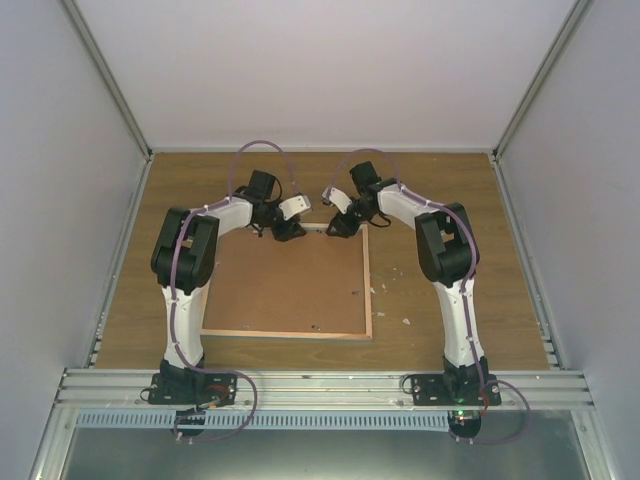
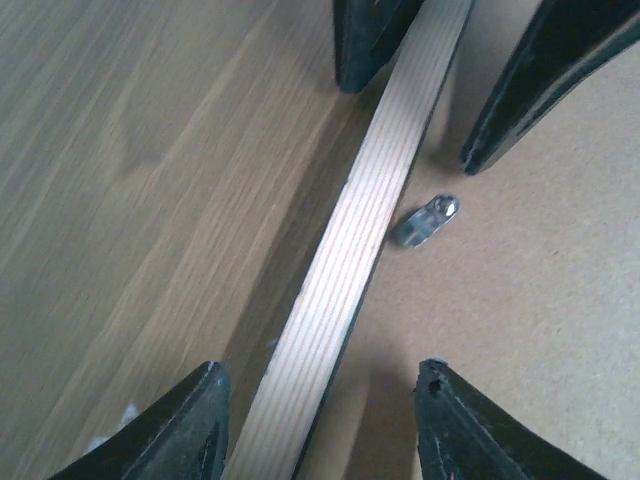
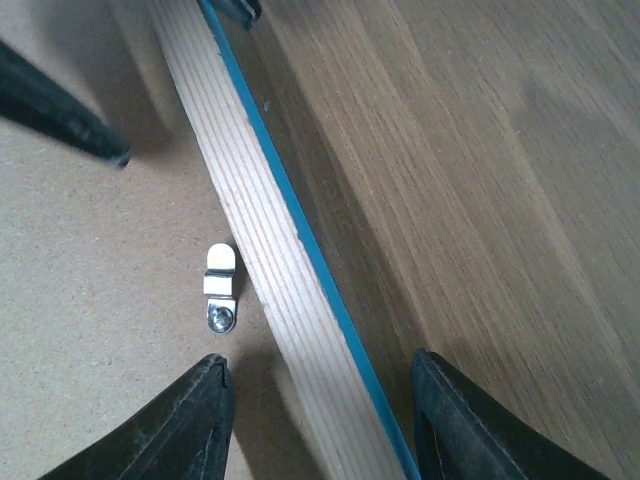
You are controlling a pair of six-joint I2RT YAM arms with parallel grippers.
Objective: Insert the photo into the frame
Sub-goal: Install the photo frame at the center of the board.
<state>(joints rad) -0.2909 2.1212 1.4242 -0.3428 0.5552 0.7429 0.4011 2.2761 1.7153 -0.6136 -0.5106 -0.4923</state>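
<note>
The frame (image 1: 290, 290) lies face down on the table, brown board up, with a light wood rail (image 2: 360, 230) round it. A thin teal edge (image 3: 318, 272) shows under the rail (image 3: 265, 240). My left gripper (image 1: 283, 229) is open at the frame's far edge, its fingers either side of the rail with gaps (image 2: 320, 410). My right gripper (image 1: 341, 224) is open and straddles the same rail a little further right, without touching it (image 3: 318, 400). Each wrist view shows the other gripper's fingertips at the top. The photo is out of view.
A small metal turn clip (image 2: 428, 220) (image 3: 221, 285) is screwed to the board beside the rail. White crumbs (image 1: 405, 322) lie right of the frame. Grey walls enclose the table on three sides, and an aluminium rail (image 1: 320, 385) runs along the near edge.
</note>
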